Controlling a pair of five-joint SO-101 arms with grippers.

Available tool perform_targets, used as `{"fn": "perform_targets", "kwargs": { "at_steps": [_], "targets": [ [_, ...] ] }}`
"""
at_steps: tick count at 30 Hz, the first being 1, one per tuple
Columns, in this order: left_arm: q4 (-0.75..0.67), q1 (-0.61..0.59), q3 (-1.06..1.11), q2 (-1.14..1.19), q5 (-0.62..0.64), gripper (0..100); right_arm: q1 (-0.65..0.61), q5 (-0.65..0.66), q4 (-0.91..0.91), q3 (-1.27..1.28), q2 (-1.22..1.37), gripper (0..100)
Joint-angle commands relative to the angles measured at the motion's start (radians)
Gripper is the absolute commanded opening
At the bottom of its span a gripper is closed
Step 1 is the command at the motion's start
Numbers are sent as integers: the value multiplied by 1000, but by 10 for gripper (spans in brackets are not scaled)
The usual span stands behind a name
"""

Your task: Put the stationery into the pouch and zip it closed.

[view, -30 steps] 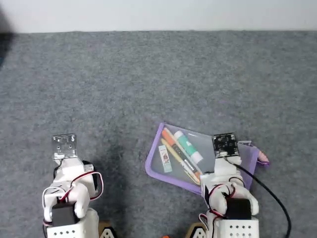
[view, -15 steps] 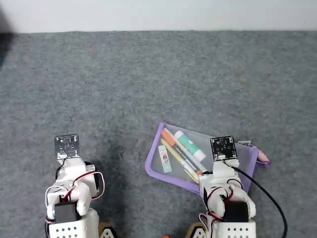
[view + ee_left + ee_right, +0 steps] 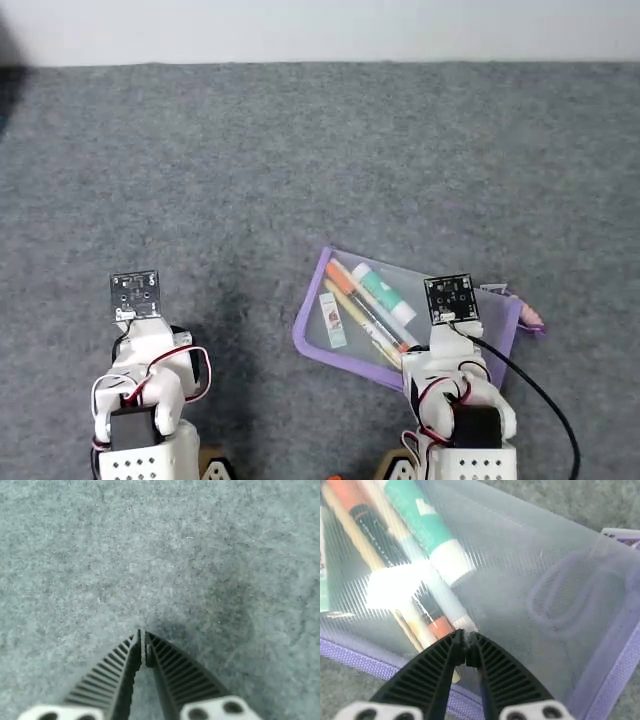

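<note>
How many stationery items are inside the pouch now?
At least 5 distinguishable in the pouch: green-and-white stick, orange marker beside it, pale yellow pencil, thin dark pen, small flat piece at its left end. Overlapping pens may hide more.

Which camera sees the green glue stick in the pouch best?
The right wrist view: the glue stick lies close up through the clear pouch, though one end is cut off. The high view shows it whole but tiny. The left wrist view faces carpet.
</note>
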Motion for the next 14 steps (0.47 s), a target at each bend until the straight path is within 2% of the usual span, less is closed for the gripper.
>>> {"fn": "perform_targets", "kwargs": {
  "at_steps": [1, 14],
  "targets": [
    [-21, 3, -7, -2, 0, 14, -10, -8, -1, 18, -1, 9],
    [-21, 3, -7, -2, 0, 14, -10, -8, -1, 18, -1, 9]
  ]
}}
